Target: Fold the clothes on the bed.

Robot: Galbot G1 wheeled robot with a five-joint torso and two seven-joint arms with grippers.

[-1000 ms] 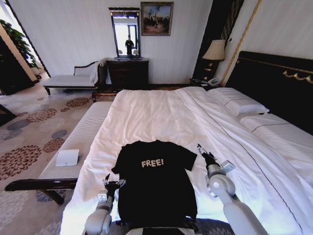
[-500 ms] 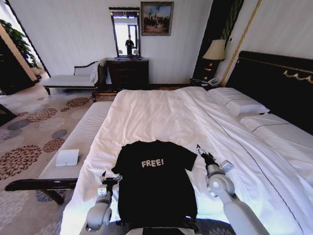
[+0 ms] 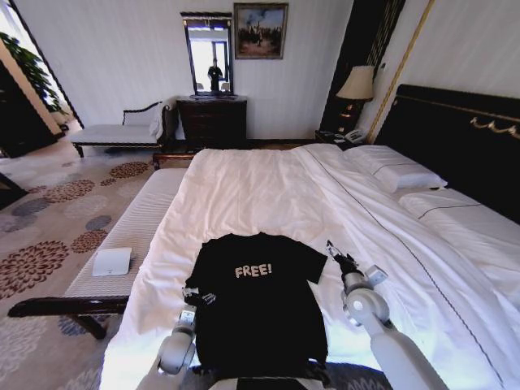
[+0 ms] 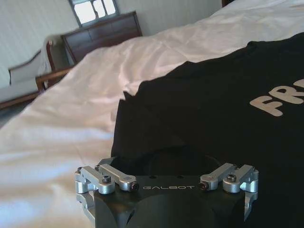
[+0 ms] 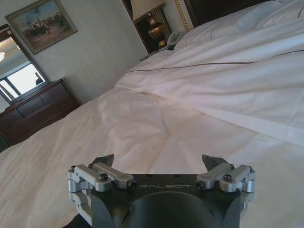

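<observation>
The clothes are one black T-shirt [image 3: 256,305] with white "FREE!" lettering, lying flat and face up at the near edge of the bed [image 3: 268,191]. My left gripper [image 3: 196,294] is at the shirt's left sleeve edge. In the left wrist view the left gripper [image 4: 161,156] is open, low over the black T-shirt [image 4: 213,99]. My right gripper [image 3: 335,253] hovers beside the right sleeve, over the white duvet. In the right wrist view the right gripper [image 5: 158,160] is open with only the bed [image 5: 156,123] ahead of it.
A pale striped bench [image 3: 134,231] runs along the bed's left side, with a white flat object [image 3: 111,261] on it. Pillows [image 3: 394,172] and a dark headboard [image 3: 455,134] lie to the right. A dresser [image 3: 213,120] and a lamp [image 3: 357,84] stand at the far wall.
My left gripper has moved inward to the right, from the duvet beside the shirt onto its left sleeve edge. The right arm has hardly moved.
</observation>
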